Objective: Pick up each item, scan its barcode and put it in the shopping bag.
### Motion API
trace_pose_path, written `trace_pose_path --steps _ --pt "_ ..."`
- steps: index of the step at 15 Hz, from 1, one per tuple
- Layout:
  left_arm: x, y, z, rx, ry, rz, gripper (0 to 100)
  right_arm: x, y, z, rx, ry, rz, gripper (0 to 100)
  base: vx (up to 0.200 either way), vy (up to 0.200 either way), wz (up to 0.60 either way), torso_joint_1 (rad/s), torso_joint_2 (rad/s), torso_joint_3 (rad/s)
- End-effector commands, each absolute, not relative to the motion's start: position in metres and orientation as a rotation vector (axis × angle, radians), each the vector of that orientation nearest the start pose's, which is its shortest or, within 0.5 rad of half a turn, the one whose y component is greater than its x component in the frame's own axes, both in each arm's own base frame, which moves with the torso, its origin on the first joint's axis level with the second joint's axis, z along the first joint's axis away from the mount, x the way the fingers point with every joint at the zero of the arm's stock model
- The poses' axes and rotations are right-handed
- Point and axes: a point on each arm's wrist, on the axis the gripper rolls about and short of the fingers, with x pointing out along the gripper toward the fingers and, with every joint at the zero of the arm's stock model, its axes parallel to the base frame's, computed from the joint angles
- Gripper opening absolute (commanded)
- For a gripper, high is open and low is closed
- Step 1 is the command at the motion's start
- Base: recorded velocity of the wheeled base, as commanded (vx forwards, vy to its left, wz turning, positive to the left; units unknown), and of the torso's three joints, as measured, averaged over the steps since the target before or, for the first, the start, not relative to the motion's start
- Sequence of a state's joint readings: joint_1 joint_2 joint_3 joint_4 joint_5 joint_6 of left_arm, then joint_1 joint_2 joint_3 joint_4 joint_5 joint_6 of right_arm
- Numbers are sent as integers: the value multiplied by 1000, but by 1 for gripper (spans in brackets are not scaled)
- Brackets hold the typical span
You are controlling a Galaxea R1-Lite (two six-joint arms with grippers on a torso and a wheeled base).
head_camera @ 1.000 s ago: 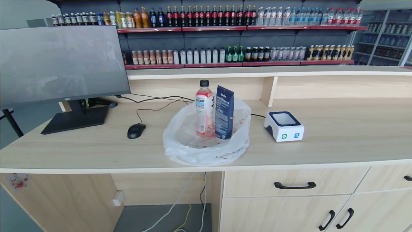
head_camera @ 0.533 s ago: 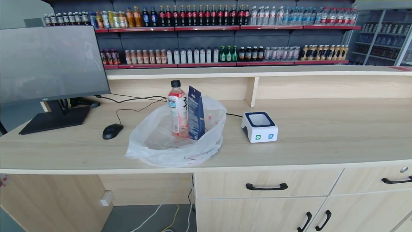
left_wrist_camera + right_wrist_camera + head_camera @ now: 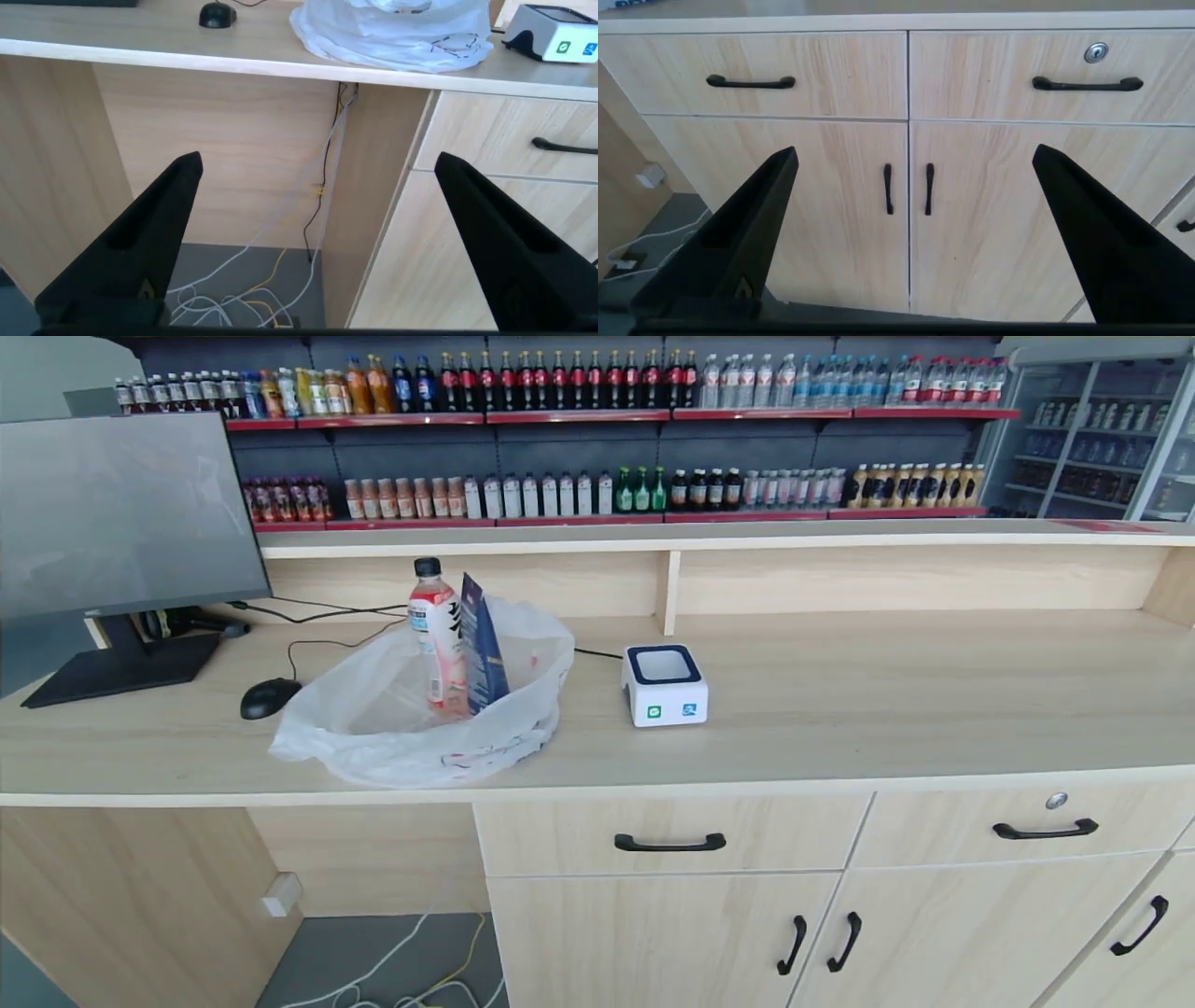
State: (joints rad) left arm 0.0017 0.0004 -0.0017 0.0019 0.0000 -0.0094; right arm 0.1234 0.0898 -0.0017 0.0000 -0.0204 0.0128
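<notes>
The left fingers [image 3: 140,247] are spread wide with nothing between them, low in front of the open recess under the surface [image 3: 887,709]. Up past them, on the surface, sits the shopping bag [image 3: 373,737], white plastic with its mouth open. Inside it a pink drink bottle [image 3: 437,644] stands upright, with a blue pouch [image 3: 483,649] touching it on the side towards the right fingers [image 3: 738,247]. The scanner [image 3: 664,686] sits near the bag on that same side, and a mouse [image 3: 269,697] lies on the other. The right fingers are likewise spread and empty, facing the cabinet doors [image 3: 822,215].
</notes>
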Motion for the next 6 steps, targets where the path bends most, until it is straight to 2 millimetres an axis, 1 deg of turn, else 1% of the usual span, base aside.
trace_pose_path --steps 1,6 --pt "-23 0 76 -9 2 0 100 -15 -2 78 0 94 104 100 -200 -200 0 2 2 7" --pt "-23 0 76 -8 0 2 100 -15 -2 78 -14 95 105 100 0 0 0 0 0 0"
